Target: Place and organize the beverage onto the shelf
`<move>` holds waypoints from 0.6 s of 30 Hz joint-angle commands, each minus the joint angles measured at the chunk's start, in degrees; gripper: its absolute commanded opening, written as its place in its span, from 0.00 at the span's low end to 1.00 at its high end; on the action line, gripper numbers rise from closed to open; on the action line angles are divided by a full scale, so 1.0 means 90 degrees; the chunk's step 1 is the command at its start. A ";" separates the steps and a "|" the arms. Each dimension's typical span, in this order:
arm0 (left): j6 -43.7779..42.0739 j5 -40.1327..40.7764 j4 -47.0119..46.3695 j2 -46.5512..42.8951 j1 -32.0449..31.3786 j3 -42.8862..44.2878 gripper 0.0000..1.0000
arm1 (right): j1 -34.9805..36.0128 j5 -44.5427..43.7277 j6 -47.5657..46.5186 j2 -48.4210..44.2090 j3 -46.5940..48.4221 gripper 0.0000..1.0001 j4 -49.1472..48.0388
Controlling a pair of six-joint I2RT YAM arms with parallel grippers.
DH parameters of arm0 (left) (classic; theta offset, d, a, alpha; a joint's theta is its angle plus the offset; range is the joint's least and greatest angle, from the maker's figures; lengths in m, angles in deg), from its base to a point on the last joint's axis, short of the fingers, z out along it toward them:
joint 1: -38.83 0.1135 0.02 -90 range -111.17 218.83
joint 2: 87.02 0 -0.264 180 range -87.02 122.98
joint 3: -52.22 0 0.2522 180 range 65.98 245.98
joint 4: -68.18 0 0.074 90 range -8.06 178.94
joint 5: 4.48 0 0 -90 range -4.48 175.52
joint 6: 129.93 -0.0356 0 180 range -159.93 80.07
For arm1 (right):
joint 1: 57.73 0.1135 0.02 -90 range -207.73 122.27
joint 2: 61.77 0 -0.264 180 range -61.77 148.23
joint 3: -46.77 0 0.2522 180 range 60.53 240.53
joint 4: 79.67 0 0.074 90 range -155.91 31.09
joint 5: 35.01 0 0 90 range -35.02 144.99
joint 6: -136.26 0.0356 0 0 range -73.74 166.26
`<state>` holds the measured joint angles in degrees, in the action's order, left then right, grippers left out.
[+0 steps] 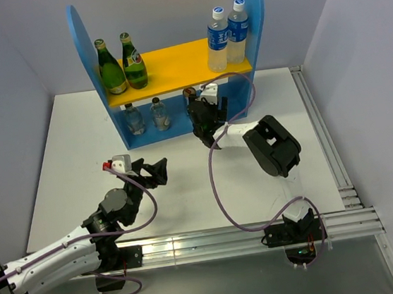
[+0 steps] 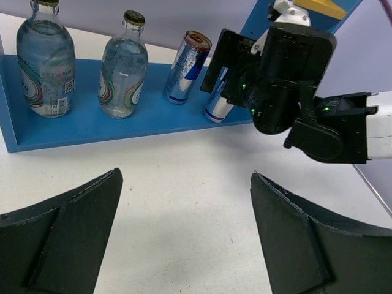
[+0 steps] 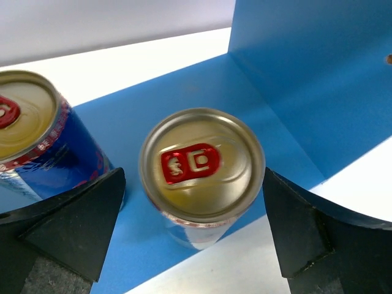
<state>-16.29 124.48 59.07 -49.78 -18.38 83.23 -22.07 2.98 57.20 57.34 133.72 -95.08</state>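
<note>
The blue shelf (image 1: 252,13) has a yellow upper board (image 1: 173,64) holding two dark green glass bottles (image 1: 111,68). Two short clear bottles with green labels (image 1: 134,118) stand on the lower board; they also show in the left wrist view (image 2: 122,73). My right gripper (image 3: 193,177) is open, its fingers on both sides of a silver-blue-red can (image 3: 202,162) without touching it. That can stands upright at the lower board's front edge (image 3: 184,92). The second can (image 3: 30,131) stands just left of it. In the top view the right gripper (image 1: 199,111) hides the can between its fingers. My left gripper (image 1: 158,171) is open and empty over the table.
Two taller clear plastic bottles with blue caps (image 1: 226,37) stand at the right end of the upper board. The shelf's right side panel (image 3: 306,73) is close beside the can between the right gripper's fingers. An aluminium rail (image 1: 325,153) runs along the table's right edge.
</note>
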 commanded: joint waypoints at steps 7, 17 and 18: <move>-0.0058 0.0105 -0.0281 0.0179 -0.0030 0.0026 0.92 | -0.0085 -0.0227 0.0259 -0.1124 -0.0846 1.00 -0.1134; -0.0107 0.0183 -0.0339 0.0452 -0.0030 0.0114 0.92 | 0.0325 -0.0315 0.0493 -0.2130 -0.1871 1.00 -0.1007; -0.0097 0.0183 -0.0339 0.0472 -0.0030 0.0124 0.92 | 0.0364 -0.0354 0.0503 -0.2189 -0.1930 1.00 -0.1007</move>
<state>-16.51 124.92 58.65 -46.13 -18.38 83.23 -20.23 2.39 60.15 41.73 117.72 -102.22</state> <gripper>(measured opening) 0.919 0.997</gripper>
